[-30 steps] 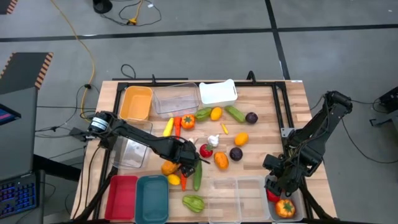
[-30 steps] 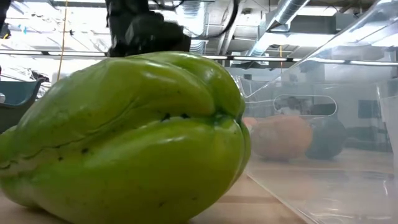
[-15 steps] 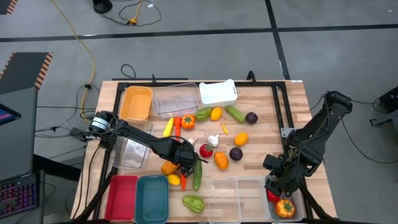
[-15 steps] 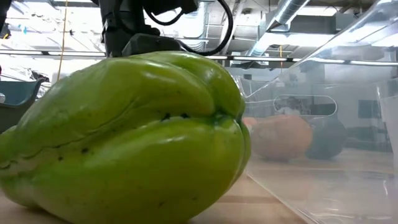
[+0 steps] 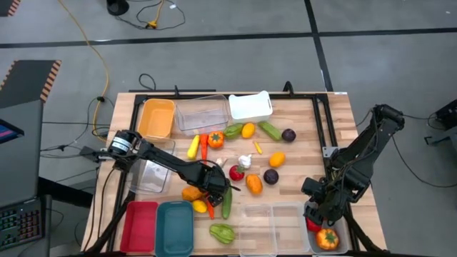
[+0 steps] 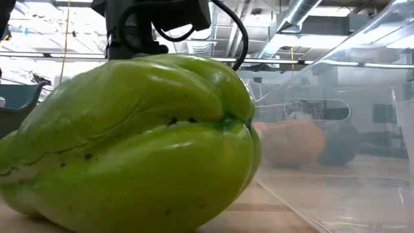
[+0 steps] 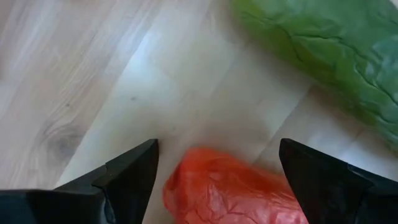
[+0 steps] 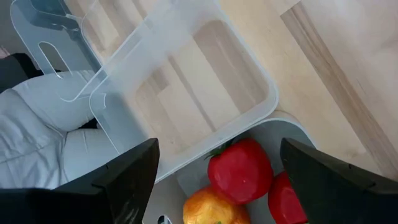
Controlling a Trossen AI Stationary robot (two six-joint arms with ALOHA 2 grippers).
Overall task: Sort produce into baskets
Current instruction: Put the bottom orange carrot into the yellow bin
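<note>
Wooden table [image 5: 307,153] with a black metal frame [image 5: 320,118] along its far and right edges, sitting on grey floor split by dark lines. Yellow cable [image 5: 93,50] snaking across the floor past the far-left corner, plus black cables [image 5: 146,14] up near the top, a hazard-striped mat [image 5: 28,75] off to the left and a keyboard [image 5: 18,221] at the lower left. Ceiling ducts and pipes [image 6: 304,16] showing behind in the low view.
</note>
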